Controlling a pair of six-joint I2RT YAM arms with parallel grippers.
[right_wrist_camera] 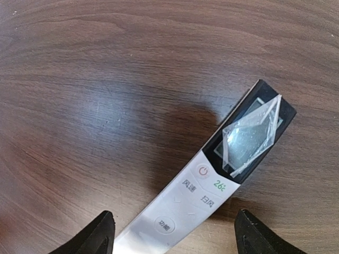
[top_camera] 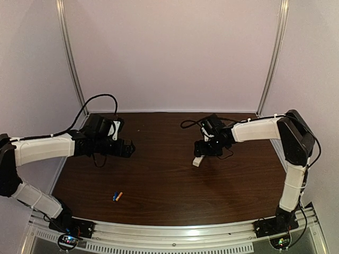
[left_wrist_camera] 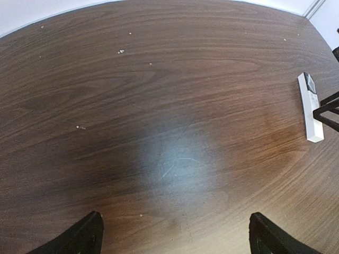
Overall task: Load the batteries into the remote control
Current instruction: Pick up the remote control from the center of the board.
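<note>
The remote control (right_wrist_camera: 212,196) is a slim white bar with a dark display end under a peeling clear film. It lies buttons up on the brown table (top_camera: 169,180), right of centre (top_camera: 198,161). My right gripper (right_wrist_camera: 175,213) hangs over the remote's white part, open, one finger on each side and neither touching it. The batteries (top_camera: 117,196), one blue and one orange, lie side by side near the front left. My left gripper (left_wrist_camera: 175,217) is open over bare wood at the left (top_camera: 127,148). From there the remote (left_wrist_camera: 310,108) shows at the far right.
White walls with two aluminium posts (top_camera: 74,69) close the back and sides of the table. A black cable (top_camera: 95,100) loops up from the left arm. A metal rail (top_camera: 175,233) runs along the front edge between the arm bases.
</note>
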